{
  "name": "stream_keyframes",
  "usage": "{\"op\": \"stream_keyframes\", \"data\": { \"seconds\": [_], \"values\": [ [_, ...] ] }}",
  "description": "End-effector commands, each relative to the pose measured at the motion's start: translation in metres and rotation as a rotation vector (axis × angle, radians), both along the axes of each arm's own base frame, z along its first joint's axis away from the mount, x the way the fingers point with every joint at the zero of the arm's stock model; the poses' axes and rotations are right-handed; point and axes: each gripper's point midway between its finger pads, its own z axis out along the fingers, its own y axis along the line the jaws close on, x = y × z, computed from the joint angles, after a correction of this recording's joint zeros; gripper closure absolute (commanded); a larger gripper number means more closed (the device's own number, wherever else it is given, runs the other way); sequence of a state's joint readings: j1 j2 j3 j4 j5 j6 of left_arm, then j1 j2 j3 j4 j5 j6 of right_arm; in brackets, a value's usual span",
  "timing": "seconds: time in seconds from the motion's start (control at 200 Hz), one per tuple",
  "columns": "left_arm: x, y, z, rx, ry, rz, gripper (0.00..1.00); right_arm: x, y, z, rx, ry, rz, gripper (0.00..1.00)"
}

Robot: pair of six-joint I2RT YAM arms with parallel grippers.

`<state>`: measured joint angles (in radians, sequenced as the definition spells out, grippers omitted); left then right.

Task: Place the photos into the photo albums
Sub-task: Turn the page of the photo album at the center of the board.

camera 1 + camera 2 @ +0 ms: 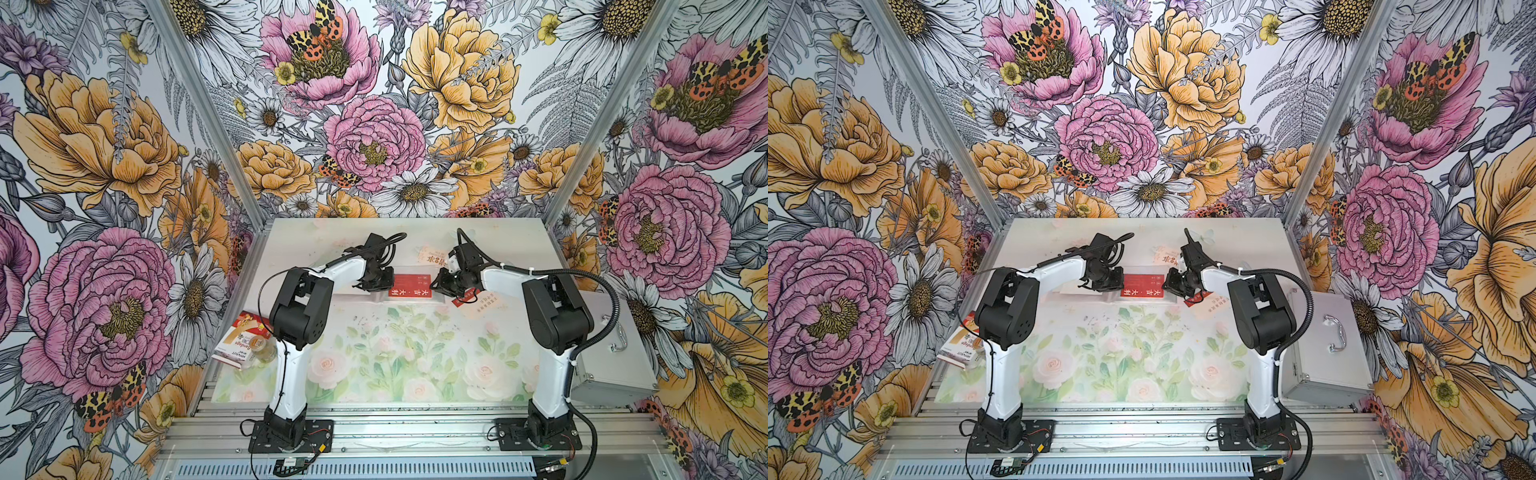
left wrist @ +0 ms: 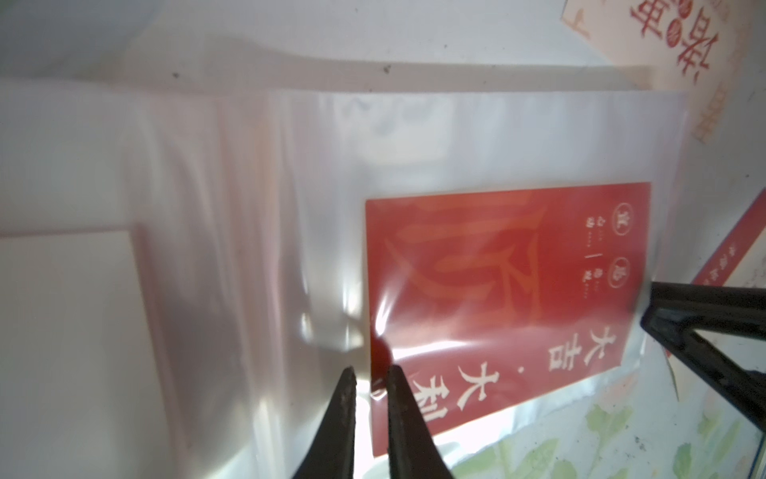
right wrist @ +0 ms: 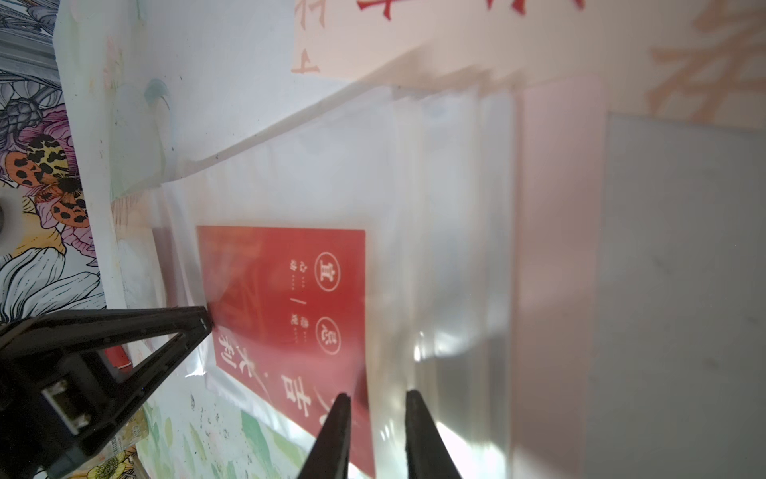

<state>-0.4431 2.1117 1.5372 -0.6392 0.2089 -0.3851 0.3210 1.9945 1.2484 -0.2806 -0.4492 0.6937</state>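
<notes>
Checking both top views: photo album (image 2: 456, 137) lies open on the table's 12 o'clock half, clear sleeves up. One red card (image 1: 411, 286) with white characters sits on the open page with film glare across its face, so it looks sleeved. The wrist views show the card well inside the sleeve.

At the card's 9 o'clock edge, left gripper (image 2: 369, 373) has its fingers a narrow gap apart, straddling that edge, clamping nothing visible. At the 3 o'clock edge, right gripper (image 3: 377, 396) has its jaws slightly apart too, nothing clamped.

Cream card (image 1: 432, 257) sits at the red card's 1 o'clock. More loose cards (image 1: 484, 306) lie at its 4 o'clock, beneath the right arm. Bandage box (image 1: 239, 343) is at the table's 8 o'clock, silver case (image 1: 611, 353) at 4 o'clock.
</notes>
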Motion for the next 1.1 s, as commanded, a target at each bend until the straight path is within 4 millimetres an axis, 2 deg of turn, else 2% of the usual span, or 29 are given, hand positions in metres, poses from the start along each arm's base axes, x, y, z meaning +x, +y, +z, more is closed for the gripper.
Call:
{"op": "stream_keyframes", "data": {
  "seconds": [0.0,0.15,0.35,0.53,0.701,0.891,1.096],
  "values": [
    [-0.001,0.000,-0.010,0.022,0.010,-0.015,0.83,0.006,-0.002,0.000,-0.007,-0.013,-0.002,0.75],
    [-0.002,0.000,-0.010,0.019,0.014,-0.015,0.83,0.004,0.006,0.001,0.023,-0.001,0.017,0.75],
    [-0.003,-0.003,-0.012,0.013,0.020,-0.018,0.83,0.007,0.027,0.025,0.088,-0.032,0.065,0.75],
    [-0.004,-0.006,-0.011,0.008,0.020,-0.021,0.83,0.007,0.037,0.043,0.131,-0.056,0.090,0.75],
    [-0.003,-0.008,-0.008,0.000,0.015,-0.023,0.83,0.005,0.044,0.058,0.175,-0.063,0.110,0.75],
    [-0.001,-0.010,-0.003,-0.010,0.007,-0.023,0.83,0.005,0.049,0.082,0.209,-0.103,0.121,0.75],
    [0.000,-0.012,0.006,-0.025,-0.008,-0.025,0.83,0.006,0.052,0.097,0.224,-0.126,0.124,0.75]
  ]
}}
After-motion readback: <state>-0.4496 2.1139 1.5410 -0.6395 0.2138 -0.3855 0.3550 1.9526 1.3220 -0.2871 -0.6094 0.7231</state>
